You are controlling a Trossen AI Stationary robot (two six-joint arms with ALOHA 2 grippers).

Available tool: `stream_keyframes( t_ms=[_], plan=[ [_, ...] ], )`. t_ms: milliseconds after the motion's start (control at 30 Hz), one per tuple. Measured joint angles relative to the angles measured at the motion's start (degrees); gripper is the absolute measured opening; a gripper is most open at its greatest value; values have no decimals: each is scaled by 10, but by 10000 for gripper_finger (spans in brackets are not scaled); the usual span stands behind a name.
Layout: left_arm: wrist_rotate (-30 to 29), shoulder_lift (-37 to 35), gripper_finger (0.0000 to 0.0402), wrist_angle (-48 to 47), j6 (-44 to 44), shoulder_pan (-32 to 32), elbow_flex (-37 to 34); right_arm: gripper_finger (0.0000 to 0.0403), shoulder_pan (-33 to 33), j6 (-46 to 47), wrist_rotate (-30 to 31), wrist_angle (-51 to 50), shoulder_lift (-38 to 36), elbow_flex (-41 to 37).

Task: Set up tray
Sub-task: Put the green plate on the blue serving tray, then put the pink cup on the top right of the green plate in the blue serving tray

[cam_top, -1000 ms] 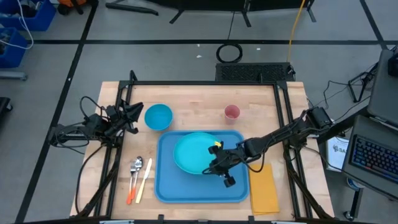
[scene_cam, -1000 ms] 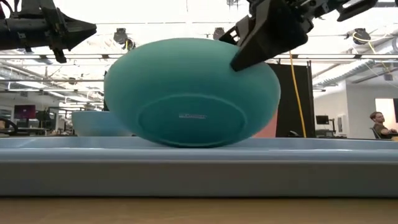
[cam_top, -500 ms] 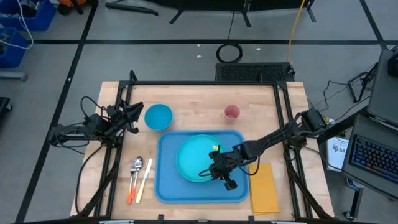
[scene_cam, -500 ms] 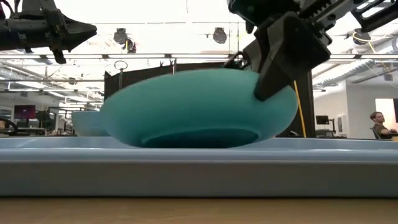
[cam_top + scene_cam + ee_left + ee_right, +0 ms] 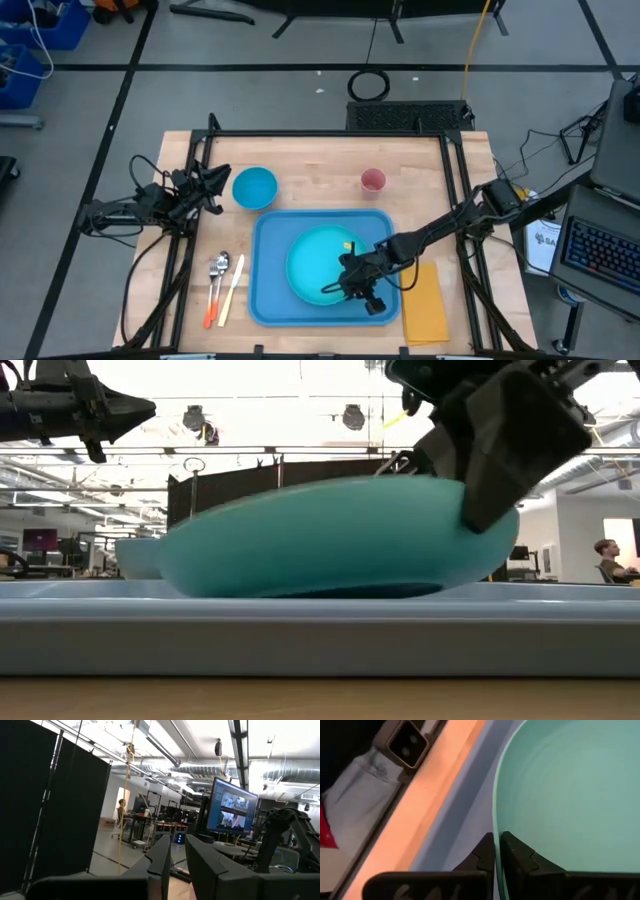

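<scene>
The blue tray (image 5: 265, 300) lies in the middle of the table. Over it is a round turquoise plate (image 5: 318, 265), tilted, with its right side raised in the low view (image 5: 320, 535). The plate's underside shows above the tray's near rim (image 5: 300, 630). My right gripper (image 5: 349, 286) is shut on the plate's near right rim. My left gripper (image 5: 216, 184) waits at the table's left edge, high up, with a narrow gap between its fingers (image 5: 178, 855) and nothing in it. My right gripper pinches the plate's rim (image 5: 494, 822) between its two fingers, one over the plate's upper face and one beneath it. The fingers (image 5: 490, 490) slant down from the table's right side. The held side of the plate stands higher than the opposite side, which is low over the tray.
A blue bowl (image 5: 254, 187) and a pink cup (image 5: 372, 180) stand beyond the tray. A spoon, fork and knife (image 5: 224, 286) lie to its left, and a yellow napkin (image 5: 424, 302) lies to its right. A black frame runs around the table.
My right gripper has gone down and toward the table's near edge with the plate, rolling as it went. The plate stood steeply on edge with its underside toward the near side; now it has tipped down almost flat over the tray, farther toward the near rim.
</scene>
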Motion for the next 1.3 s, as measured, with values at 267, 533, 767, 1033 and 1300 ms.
stream_keyframes(
  t_ms=[267,533,767,1033,1300],
  plan=[
    [-1,0,63,-1,-1,0,0,9,1,14,-31,13,13,0],
    [-1,0,63,-4,0,0,0,16,1,13,-35,28,14,0],
    [-2,0,63,-4,0,0,0,72,1,24,-39,38,15,-2],
    [-2,0,63,-4,0,0,0,108,1,23,-34,56,15,-2],
    [-3,0,63,-4,0,0,0,113,-10,-39,-15,64,-6,-1]
  ],
)
